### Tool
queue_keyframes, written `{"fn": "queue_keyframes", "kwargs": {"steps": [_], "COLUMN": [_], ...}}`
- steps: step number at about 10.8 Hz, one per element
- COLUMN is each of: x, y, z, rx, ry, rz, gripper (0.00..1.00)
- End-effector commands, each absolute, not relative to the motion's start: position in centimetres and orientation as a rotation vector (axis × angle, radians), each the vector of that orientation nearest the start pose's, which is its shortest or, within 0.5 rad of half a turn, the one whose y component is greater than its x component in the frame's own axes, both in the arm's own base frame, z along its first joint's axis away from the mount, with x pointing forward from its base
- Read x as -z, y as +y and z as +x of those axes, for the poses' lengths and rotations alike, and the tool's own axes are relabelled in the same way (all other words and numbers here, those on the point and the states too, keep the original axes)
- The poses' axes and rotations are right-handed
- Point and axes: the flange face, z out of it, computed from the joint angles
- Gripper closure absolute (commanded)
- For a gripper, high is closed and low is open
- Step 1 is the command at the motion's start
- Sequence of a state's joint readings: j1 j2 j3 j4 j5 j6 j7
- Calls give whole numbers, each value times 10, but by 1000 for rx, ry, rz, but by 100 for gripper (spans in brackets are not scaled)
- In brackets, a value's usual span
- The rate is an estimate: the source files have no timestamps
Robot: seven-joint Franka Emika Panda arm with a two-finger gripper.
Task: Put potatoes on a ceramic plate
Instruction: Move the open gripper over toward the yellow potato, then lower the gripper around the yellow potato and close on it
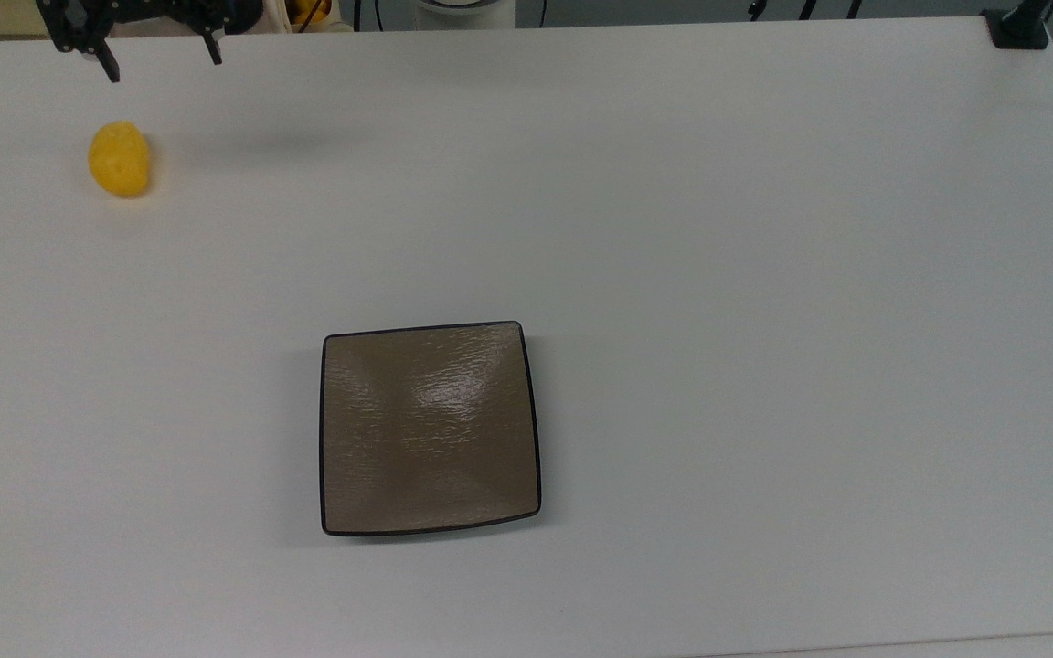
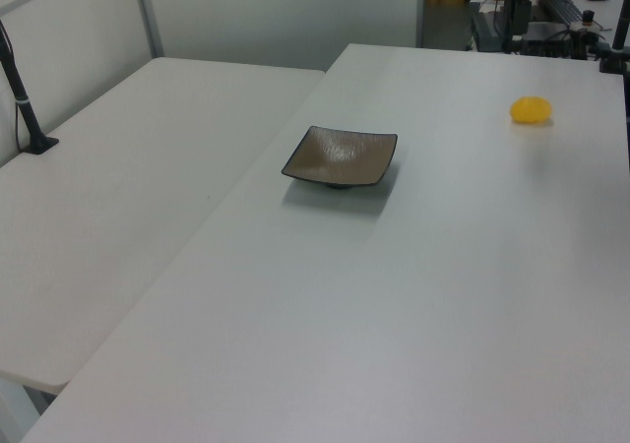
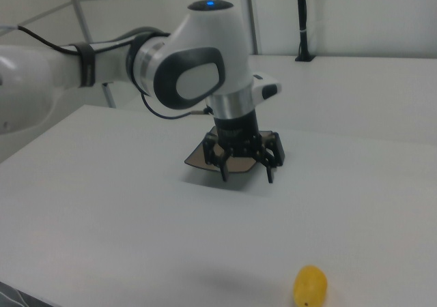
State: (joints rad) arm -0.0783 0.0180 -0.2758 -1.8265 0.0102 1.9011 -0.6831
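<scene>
Right now the gripper point(image 1: 161, 57) hangs with jaws spread wide apart, holding nothing; the potato point(image 1: 119, 159) lies on the table point(image 1: 764, 228) well below the fingertips, untouched. Ceramic plate point(image 1: 430, 427) sits well apart, bare.

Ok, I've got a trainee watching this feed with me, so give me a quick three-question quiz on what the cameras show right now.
1. True or false: the potato already lies on the ceramic plate.
2. In the right view, how do the gripper fingers stand? A) spread apart, holding nothing B) closed on the potato C) pressed on the plate
3. Fill in: in the top view, the potato lies near the table's far ____ corner.

Key:
1. False: it rests on the bare table, well apart from the plate.
2. A
3. left
</scene>
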Motion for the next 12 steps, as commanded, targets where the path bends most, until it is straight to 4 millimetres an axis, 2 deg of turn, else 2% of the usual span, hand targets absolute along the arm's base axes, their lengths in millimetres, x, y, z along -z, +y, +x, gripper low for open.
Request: {"fn": "queue_keyframes", "kwargs": {"steps": [1, 7, 12], "x": [-481, -403, -356], "y": [-222, -263, -285], "z": [536, 533, 531], "rx": [13, -74, -141], "ry": [-556, -582, -585], "rz": [-3187, -3288, -3323], "gripper": [0, 0, 0]}}
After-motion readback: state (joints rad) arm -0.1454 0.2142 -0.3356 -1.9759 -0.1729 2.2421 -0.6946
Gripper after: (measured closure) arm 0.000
